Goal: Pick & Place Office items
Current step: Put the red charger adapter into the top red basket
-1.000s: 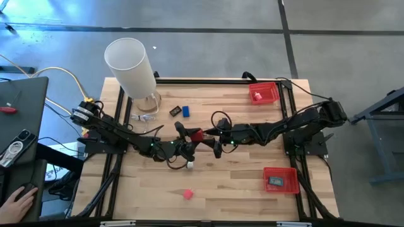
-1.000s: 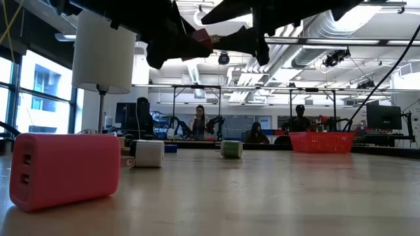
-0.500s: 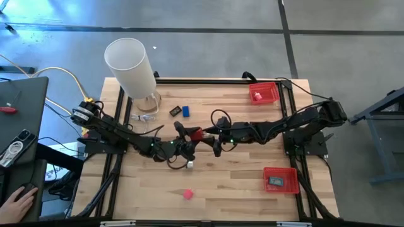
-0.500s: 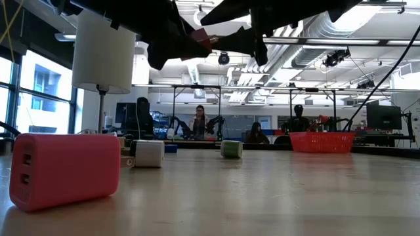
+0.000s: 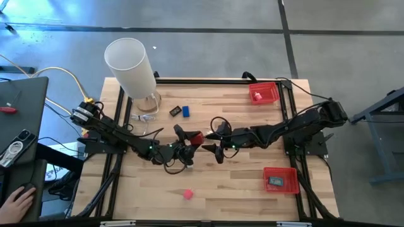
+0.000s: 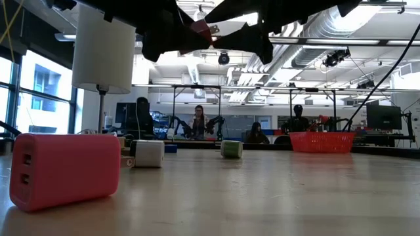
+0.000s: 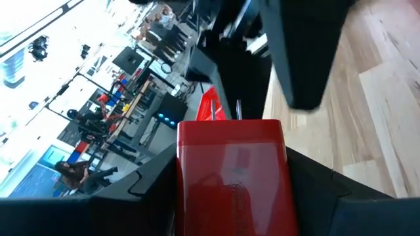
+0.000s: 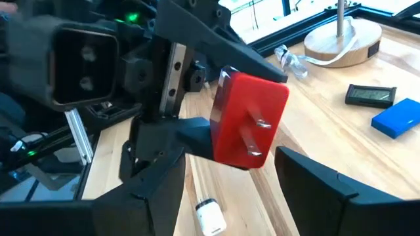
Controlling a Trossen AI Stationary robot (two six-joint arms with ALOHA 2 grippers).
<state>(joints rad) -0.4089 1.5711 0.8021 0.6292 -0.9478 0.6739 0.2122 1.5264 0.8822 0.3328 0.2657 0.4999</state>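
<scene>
Mid-table, left gripper (image 5: 191, 144) clamped the red plug adapter (image 8: 249, 119), held aloft. Right gripper (image 5: 214, 151), jaws apart and empty, had drawn back slightly from it since 1 second earlier. Handover looked unfinished; pink charger (image 5: 187, 194) lay on table (image 5: 240, 189) untouched.

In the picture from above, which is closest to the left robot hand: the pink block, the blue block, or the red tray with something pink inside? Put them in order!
From the left gripper:
1. Blue block, just toward the table's far edge.
2. Pink block, toward the near edge, slightly farther.
3. Red tray, far right corner, clearly farthest.
</scene>
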